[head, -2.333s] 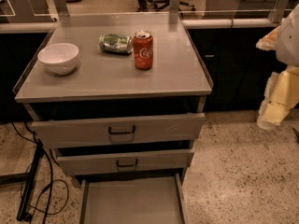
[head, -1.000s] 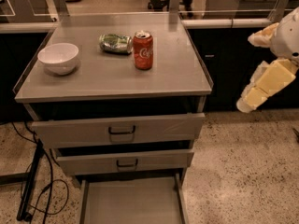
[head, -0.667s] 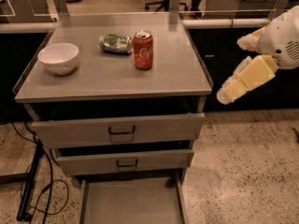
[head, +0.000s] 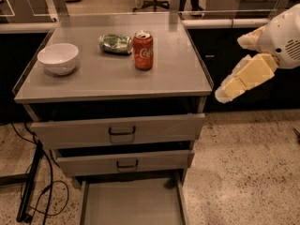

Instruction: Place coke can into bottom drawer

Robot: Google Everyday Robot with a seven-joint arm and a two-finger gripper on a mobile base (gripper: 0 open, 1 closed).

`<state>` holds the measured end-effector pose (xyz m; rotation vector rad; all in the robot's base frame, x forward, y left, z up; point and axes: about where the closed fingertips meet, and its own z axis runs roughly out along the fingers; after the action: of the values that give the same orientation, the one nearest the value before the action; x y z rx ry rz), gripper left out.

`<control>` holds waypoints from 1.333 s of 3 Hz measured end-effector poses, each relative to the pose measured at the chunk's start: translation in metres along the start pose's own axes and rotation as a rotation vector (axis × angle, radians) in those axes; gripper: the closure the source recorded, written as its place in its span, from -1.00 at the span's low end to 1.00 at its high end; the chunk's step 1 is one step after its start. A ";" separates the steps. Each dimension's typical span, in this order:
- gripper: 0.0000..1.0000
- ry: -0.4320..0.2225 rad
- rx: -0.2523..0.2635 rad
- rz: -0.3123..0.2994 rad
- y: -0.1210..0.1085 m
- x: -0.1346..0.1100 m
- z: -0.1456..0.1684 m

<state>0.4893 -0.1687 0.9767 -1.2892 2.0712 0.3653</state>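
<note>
The red coke can [head: 143,50] stands upright on the grey cabinet top [head: 108,78], right of the middle, towards the front. The bottom drawer [head: 132,203] is pulled out at the foot of the cabinet, a flat grey tray with nothing in it. My gripper [head: 239,78] hangs in the air off the cabinet's right edge, above the height of the top. It is well to the right of the can and touches nothing.
A dented green-and-silver can [head: 115,43] lies just left of the coke can. A white bowl [head: 58,58] sits at the top's left. The two upper drawers [head: 122,131] with black handles stand slightly open. Cables [head: 33,191] lie on the floor at the left.
My gripper has moved left, from the far right edge of the view towards the cabinet's right side. The can, bowl and drawers have not moved.
</note>
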 end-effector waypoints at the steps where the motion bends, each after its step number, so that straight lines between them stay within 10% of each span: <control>1: -1.00 -0.068 0.011 0.018 0.003 -0.011 0.018; 4: -1.00 -0.329 0.140 0.039 -0.014 -0.093 0.109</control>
<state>0.5710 -0.0521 0.9588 -1.0311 1.8118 0.4124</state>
